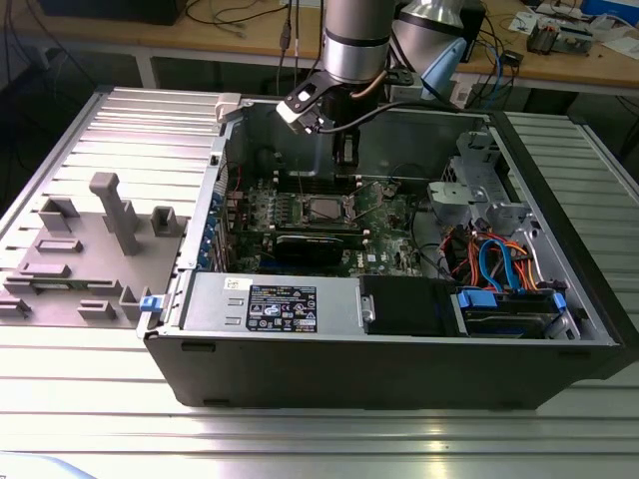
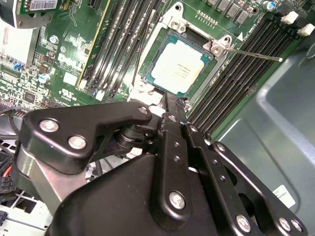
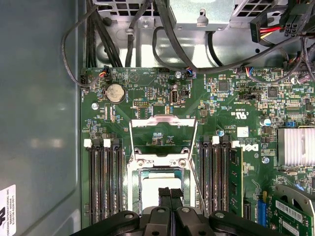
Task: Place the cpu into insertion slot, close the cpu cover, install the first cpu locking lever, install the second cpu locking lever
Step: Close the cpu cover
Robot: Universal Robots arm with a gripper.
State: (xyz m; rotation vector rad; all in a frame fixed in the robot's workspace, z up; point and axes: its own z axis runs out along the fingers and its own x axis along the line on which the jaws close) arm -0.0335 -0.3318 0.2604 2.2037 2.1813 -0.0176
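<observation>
While cpu [image 2: 178, 67] seems seated, tool [image 3: 170, 191] hangs above.

Graphics card [image 1: 318, 246], coin battery [image 3: 115, 92], heatsink [image 3: 296, 146].

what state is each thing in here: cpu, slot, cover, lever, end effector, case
cpu, seated flat in the socket, pale face up
insertion slot, filled by the cpu
cpu cover, open, swung back off the socket
locking lever, unlatched, rod sticking out from the socket
end effector, shut, nothing seen in it, tips over the cpu
computer case, lying on its side, open, board exposed
</observation>
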